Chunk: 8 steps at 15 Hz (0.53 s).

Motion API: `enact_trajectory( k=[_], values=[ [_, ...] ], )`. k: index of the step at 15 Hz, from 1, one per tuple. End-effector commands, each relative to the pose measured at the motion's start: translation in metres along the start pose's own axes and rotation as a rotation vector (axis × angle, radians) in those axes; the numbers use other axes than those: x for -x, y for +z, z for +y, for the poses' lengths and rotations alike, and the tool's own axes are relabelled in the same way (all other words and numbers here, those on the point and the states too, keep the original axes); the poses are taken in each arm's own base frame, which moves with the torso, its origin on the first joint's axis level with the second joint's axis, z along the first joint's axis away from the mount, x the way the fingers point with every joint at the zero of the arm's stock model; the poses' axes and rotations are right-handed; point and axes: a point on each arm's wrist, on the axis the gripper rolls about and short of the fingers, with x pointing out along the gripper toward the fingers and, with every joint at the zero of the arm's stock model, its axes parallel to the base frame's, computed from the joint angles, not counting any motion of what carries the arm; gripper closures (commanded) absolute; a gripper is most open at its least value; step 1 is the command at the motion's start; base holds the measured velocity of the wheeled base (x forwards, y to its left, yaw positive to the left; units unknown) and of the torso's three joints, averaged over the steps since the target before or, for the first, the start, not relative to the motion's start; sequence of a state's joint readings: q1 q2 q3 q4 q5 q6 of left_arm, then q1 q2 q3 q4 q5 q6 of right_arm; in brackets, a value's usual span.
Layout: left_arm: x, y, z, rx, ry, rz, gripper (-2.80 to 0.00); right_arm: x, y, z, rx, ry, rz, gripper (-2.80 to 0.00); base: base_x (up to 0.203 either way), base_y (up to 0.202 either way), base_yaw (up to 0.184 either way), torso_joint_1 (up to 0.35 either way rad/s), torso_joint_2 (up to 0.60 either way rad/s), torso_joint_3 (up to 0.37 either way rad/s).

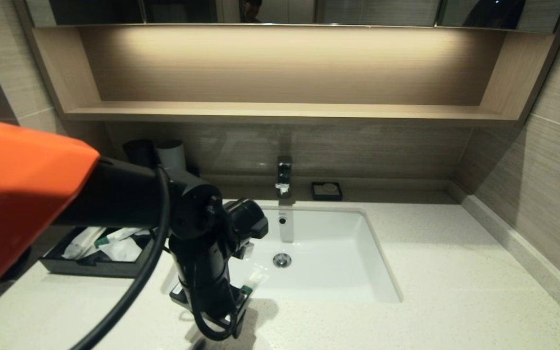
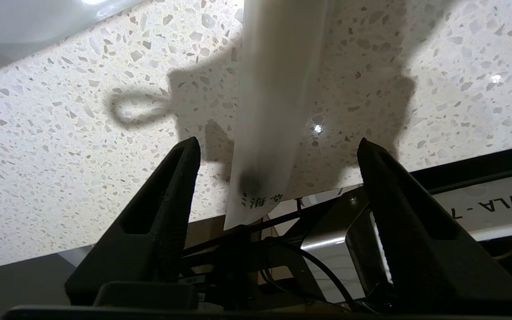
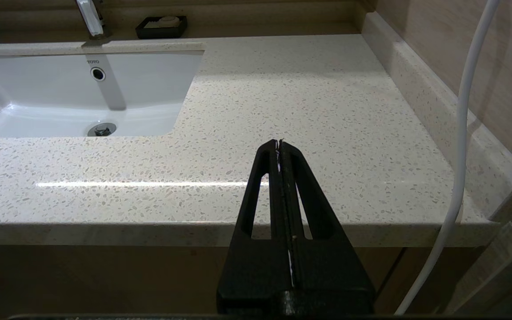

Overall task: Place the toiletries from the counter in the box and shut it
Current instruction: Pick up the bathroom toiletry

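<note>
A: What is closest, right at the front edge of the cream-white speckled stone counter (image 1: 406, 311)?

B: The left gripper (image 2: 278, 146) hangs there, pointing down, its two black fingers (image 2: 167, 195) spread wide apart. A long slim see-through white sachet (image 2: 274, 111) lies on the stone between them, and neither finger touches it. One end of it sticks out past the front edge.

A: And the right gripper (image 3: 279, 146)?

B: It sits low in front of the counter's right part, its fingers pressed flat together with nothing in them.

A: What comes after that?

B: The white rectangular sink (image 1: 338, 272), set into the middle of the counter.

A: Where is the box?

B: The low black box (image 1: 90, 265) stands at the counter's left side. It is open, with white sachets (image 1: 114, 245) lying inside.

A: And farthest back?

B: A small black soap dish (image 1: 326, 190) at the back edge, beside the metal tap (image 1: 284, 177).
</note>
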<state>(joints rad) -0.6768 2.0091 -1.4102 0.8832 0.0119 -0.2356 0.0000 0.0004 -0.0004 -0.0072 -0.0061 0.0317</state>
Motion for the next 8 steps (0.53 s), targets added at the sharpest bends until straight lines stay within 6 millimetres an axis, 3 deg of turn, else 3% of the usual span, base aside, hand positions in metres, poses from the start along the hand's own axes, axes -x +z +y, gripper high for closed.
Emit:
enact_trajectory(
  k=[1,8],
  values=[
    [-0.0067,0.0004,-0.0001,0.011,0.007,0.026,-2.80,-0.0001,0.0000,0.0000,0.000,0.000,0.001,0.00,0.000,0.000,0.000,0.000,0.00,0.000],
    [-0.0114,0.0001,-0.0001,0.014,0.009,0.042,-2.80,-0.0001,0.0000,0.0000,0.000,0.000,0.001,0.00,0.000,0.000,0.000,0.000,0.00,0.000]
  ],
)
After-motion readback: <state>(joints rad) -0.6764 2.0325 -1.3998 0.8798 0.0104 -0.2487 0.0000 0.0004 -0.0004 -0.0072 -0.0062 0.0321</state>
